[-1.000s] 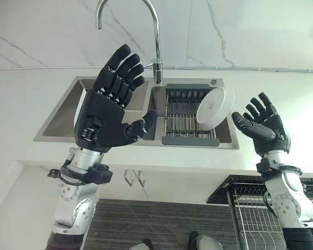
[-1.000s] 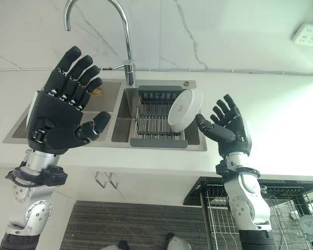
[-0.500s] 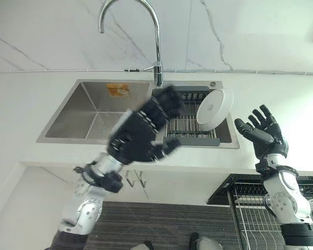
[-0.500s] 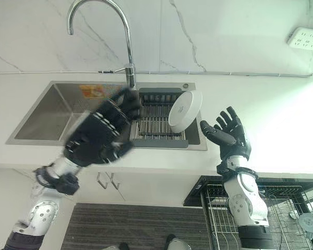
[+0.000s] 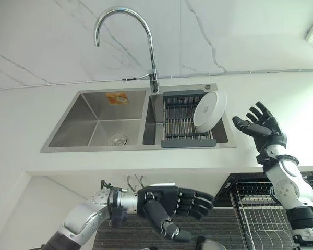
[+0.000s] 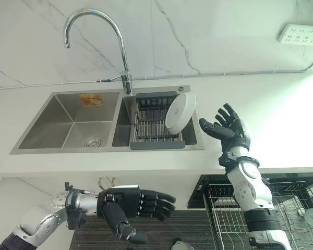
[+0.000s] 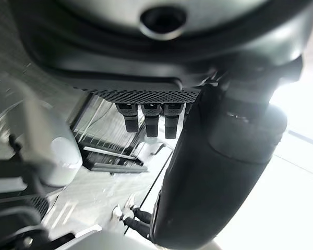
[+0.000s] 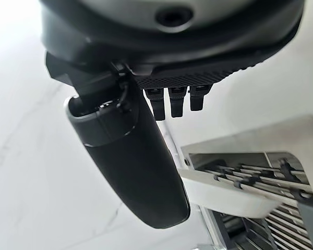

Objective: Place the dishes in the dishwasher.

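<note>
The right hand (image 5: 262, 131) is raised over the counter (image 5: 281, 99) just to the right of the sink (image 5: 94, 122), fingers spread and straight, thumb pointing toward the plate (image 5: 209, 109); it holds nothing. There is a gap between thumb tip and plate in the head views, though from the right wrist view the thumb (image 8: 130, 161) seems to lie very close to the plate's rim (image 8: 224, 195), and I cannot tell for sure whether they touch.

The white plate stands tilted on its edge at the right end of the dark rack (image 5: 185, 121) that sits in the sink's right basin, leaning against the basin's right side. The left basin holds a drain and an orange sticker on its back wall. The tap (image 5: 126, 41) arches up from the sink's back edge, between the two basins.

The left hand (image 5: 167, 204) is low, below the counter's front edge, palm turned sideways, fingers stretched out loosely toward the right and thumb hanging down, empty. The dishwasher's wire basket (image 5: 255, 200) shows at lower right, under the right arm, pulled out beneath the counter.
</note>
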You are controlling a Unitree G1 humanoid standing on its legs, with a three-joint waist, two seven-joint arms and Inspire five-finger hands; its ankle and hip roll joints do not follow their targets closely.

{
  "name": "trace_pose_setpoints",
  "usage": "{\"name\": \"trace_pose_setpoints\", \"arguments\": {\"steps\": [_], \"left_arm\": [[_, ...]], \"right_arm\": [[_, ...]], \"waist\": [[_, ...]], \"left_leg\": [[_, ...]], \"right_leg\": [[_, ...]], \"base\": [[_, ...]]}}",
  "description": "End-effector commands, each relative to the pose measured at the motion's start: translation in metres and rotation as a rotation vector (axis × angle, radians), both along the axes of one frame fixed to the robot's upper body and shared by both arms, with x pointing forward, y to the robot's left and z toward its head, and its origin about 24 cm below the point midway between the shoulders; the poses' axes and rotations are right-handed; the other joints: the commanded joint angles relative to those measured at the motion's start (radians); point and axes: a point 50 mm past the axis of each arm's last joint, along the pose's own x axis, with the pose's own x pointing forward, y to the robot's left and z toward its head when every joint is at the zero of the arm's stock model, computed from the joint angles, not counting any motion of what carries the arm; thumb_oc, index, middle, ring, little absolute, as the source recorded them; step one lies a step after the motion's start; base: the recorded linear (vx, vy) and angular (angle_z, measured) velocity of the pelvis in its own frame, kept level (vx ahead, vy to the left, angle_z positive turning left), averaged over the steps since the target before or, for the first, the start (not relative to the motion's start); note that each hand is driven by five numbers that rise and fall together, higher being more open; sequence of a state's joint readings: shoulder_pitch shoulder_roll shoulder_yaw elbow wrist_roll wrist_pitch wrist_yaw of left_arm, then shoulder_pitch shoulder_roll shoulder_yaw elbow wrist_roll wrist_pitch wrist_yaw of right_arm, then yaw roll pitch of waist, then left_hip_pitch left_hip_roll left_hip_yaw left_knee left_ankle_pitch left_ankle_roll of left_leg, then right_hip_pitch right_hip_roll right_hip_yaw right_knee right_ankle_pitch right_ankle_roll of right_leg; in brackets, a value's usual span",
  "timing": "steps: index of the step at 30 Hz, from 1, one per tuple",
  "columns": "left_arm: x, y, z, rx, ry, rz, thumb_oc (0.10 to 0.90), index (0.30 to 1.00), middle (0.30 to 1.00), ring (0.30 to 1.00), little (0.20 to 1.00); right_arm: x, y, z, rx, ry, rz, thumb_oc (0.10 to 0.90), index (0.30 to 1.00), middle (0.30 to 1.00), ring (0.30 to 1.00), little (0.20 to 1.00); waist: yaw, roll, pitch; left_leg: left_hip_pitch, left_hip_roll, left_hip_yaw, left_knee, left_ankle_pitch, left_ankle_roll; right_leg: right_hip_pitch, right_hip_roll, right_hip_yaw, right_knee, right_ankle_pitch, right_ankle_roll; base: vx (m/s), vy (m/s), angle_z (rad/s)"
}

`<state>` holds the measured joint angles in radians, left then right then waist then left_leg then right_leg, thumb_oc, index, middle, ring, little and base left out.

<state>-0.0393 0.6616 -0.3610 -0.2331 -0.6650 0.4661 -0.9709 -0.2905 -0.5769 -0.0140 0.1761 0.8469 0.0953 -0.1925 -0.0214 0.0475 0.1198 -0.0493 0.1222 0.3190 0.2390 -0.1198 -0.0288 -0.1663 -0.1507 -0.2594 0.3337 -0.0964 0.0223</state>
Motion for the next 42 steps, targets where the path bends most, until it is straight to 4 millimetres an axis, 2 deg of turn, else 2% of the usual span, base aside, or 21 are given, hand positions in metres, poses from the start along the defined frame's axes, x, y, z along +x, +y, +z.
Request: {"name": "trace_pose_setpoints", "arguments": {"steps": [1,8,9,12,14,19,29,34,36,42], "left_arm": [[0.001,-0.011,0.014,-0.056,-0.059,-0.073,0.800,0.900,0.900,0.900,0.900],[-0.009,-0.002,-0.023,0.029,0.107,-0.033,0.800,0.900,0.900,0.900,0.900],[-0.012,0.000,-0.039,0.051,0.162,0.005,0.800,0.900,0.900,0.900,0.900],[-0.017,0.009,-0.061,0.089,0.243,0.056,0.800,0.900,0.900,0.900,0.900],[-0.025,0.018,-0.088,0.140,0.331,0.137,0.800,0.900,0.900,0.900,0.900],[-0.041,0.031,-0.121,0.172,0.462,0.226,0.800,0.900,0.900,0.900,0.900],[-0.074,0.050,-0.165,0.204,0.655,0.468,0.800,0.900,0.900,0.900,0.900],[-0.089,0.056,-0.179,0.209,0.728,0.572,0.800,0.900,0.900,0.900,0.900],[-0.098,0.060,-0.185,0.184,0.804,0.669,0.800,0.900,0.900,0.900,0.900],[-0.117,0.064,-0.195,0.207,0.881,0.729,0.800,0.900,0.900,0.900,0.900]], "right_arm": [[0.020,-0.005,0.073,-0.029,-0.260,0.028,0.800,0.900,0.900,0.900,0.900],[0.032,-0.011,0.082,-0.048,-0.247,0.043,0.800,0.900,0.900,0.900,0.900],[0.035,-0.010,0.084,-0.048,-0.243,0.052,0.800,0.900,0.900,0.900,0.900],[0.038,-0.012,0.086,-0.039,-0.238,0.052,0.800,0.900,0.900,0.900,0.900],[0.040,-0.013,0.087,-0.034,-0.233,0.055,0.800,0.900,0.900,0.900,0.900],[0.042,-0.013,0.090,-0.027,-0.234,0.061,0.800,0.900,0.900,0.900,0.900],[0.044,-0.010,0.094,-0.023,-0.231,0.087,0.800,0.900,0.900,0.900,0.900],[0.045,-0.007,0.097,-0.019,-0.239,0.096,0.800,0.900,0.900,0.900,0.900],[0.046,-0.005,0.100,-0.021,-0.250,0.100,0.800,0.900,0.900,0.900,0.900],[0.048,0.000,0.103,-0.021,-0.249,0.120,0.800,0.900,0.900,0.900,0.900]], "waist": [[0.002,-0.032,-0.042],[0.012,-0.027,-0.044],[0.010,-0.028,-0.045],[0.009,-0.026,-0.047],[0.007,-0.027,-0.048],[0.004,-0.031,-0.049],[0.007,-0.046,-0.051],[0.013,-0.053,-0.053],[0.020,-0.056,-0.053],[0.026,-0.060,-0.049]], "left_leg": [[0.021,0.020,-0.054,0.061,-0.132,-0.022],[0.023,0.015,-0.055,0.061,-0.133,-0.022],[0.025,0.015,-0.053,0.061,-0.134,-0.022],[0.027,0.014,-0.050,0.061,-0.135,-0.022],[0.027,0.013,-0.047,0.061,-0.136,-0.022],[0.028,0.016,-0.037,0.061,-0.136,-0.024],[0.026,0.022,-0.029,0.061,-0.132,-0.028],[0.025,0.023,-0.027,0.061,-0.129,-0.031],[0.023,0.022,-0.029,0.061,-0.128,-0.032],[0.019,0.022,-0.032,0.061,-0.125,-0.033]], "right_leg": [[0.111,0.001,0.012,-0.034,-0.083,0.097],[0.115,0.002,0.010,-0.034,-0.086,0.097],[0.115,0.002,0.011,-0.034,-0.086,0.097],[0.116,0.003,0.013,-0.034,-0.088,0.096],[0.115,0.005,0.018,-0.034,-0.089,0.096],[0.114,0.006,0.018,-0.034,-0.091,0.094],[0.113,0.006,0.008,-0.034,-0.093,0.091],[0.116,0.005,0.000,-0.034,-0.094,0.090],[0.117,0.002,-0.008,-0.034,-0.096,0.089],[0.117,0.001,-0.015,-0.034,-0.097,0.088]], "base": [[0.00,0.000,0.00],[0.00,0.000,0.00],[0.00,0.000,0.00],[0.00,0.000,0.00],[0.00,0.000,0.00],[0.00,0.000,0.00],[0.00,0.000,0.00],[0.00,0.000,0.00],[0.00,0.000,0.00],[0.00,0.000,0.00]]}}
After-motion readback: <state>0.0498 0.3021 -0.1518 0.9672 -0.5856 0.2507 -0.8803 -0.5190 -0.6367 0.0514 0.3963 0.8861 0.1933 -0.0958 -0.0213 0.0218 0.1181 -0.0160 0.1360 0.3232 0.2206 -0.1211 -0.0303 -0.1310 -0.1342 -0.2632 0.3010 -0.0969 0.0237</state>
